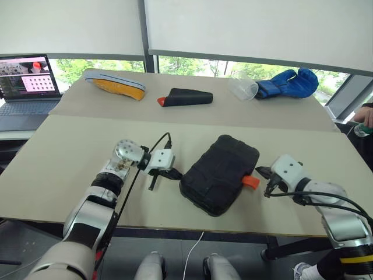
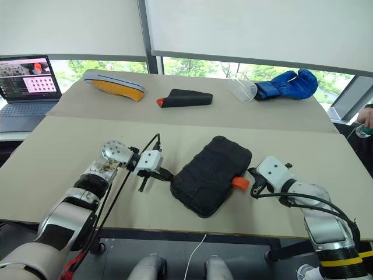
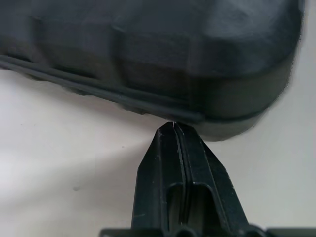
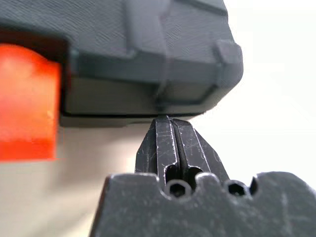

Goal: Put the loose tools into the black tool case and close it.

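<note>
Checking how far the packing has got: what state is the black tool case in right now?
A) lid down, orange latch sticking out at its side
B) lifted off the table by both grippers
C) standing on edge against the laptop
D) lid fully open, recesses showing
A: the black tool case lies flat on the table with its lid down, its orange latch sticking out sideways.

I can read no text, label or number here; the laptop (image 1: 26, 87) screen shows only small marks, too tiny to read.
</note>
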Robot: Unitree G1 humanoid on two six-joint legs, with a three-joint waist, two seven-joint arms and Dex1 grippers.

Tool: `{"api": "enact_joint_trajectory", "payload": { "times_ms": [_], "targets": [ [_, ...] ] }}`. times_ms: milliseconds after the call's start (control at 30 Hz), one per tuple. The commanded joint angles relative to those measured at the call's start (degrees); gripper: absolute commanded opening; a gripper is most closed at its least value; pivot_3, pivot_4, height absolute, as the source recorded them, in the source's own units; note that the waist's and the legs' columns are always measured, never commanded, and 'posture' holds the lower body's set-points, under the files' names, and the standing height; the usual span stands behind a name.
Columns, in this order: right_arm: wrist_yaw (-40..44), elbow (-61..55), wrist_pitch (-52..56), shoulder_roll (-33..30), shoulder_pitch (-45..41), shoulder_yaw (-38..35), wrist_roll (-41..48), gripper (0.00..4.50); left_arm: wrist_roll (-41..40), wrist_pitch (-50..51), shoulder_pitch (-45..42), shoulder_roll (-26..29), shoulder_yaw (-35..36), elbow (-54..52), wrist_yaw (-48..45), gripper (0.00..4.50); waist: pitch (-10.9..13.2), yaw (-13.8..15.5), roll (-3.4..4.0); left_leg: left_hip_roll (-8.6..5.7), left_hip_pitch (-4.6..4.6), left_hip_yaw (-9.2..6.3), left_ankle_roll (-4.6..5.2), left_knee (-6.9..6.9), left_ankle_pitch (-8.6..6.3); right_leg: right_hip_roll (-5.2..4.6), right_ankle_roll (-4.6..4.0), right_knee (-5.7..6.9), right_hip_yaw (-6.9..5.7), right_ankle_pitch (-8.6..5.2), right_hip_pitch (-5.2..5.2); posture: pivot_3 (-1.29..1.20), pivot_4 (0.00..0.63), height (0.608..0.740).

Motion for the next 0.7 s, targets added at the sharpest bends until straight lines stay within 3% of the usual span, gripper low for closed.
{"api": "enact_joint_trajectory", "payload": {
  "times_ms": [33,200,333,433,533,700],
  "targets": [
    [2.12,-4.92,1.46,-2.40,3.18,-6.11,3.42,0.00,-5.89,11.98,-5.15,-0.18,3.46,-5.90,-1.41,0.06,0.00,0.01,0.01,-0.01,-0.03,-0.03,0.00,0.02,0.00,0.00,0.02,-0.01,0.00,-0.01,0.00,0.00,0.150,0.734],
    [0.87,-10.21,3.53,-1.41,7.30,-10.39,5.69,0.00,-6.89,18.53,-4.06,-5.72,-0.74,-13.90,-3.63,0.06,-0.02,0.10,0.05,-0.13,0.00,-0.02,0.01,0.13,-0.01,-0.11,0.19,-0.11,0.01,-0.03,0.17,0.00,0.150,0.734],
    [-0.43,-17.28,7.55,0.46,8.59,-10.02,8.14,0.00,0.40,10.84,-1.19,-8.13,-7.14,-10.26,-0.15,0.06,-0.09,-0.46,0.18,-0.09,0.03,-0.02,0.01,0.12,0.00,-0.05,0.17,-0.07,0.05,-0.03,0.13,0.00,0.150,0.734],
    [-1.30,-20.58,8.91,1.68,9.36,-7.43,8.05,0.00,8.37,-2.32,0.58,-7.78,-12.87,-6.60,5.80,0.06,-0.17,-0.84,0.20,0.03,0.07,-0.05,0.01,0.10,0.00,0.08,0.10,-0.02,0.08,-0.06,0.11,0.00,0.150,0.734],
    [-3.18,-20.00,9.50,3.35,8.03,-4.11,6.01,0.00,8.50,-3.22,1.75,-8.42,-13.70,-5.36,6.63,0.06,-0.41,-0.81,0.39,0.00,0.67,-0.05,0.00,0.08,-0.01,0.05,0.37,-0.09,0.10,-0.24,0.73,0.00,0.150,0.734],
    [-7.21,-16.73,11.97,4.89,6.02,0.50,1.81,0.00,6.09,-1.00,3.28,-8.84,-12.97,-5.28,5.46,0.06,-0.83,-0.81,0.42,0.01,1.28,0.01,-0.02,0.05,-0.02,-0.06,0.00,-0.16,0.07,-0.54,1.27,0.00,0.150,0.734]
  ]
}}
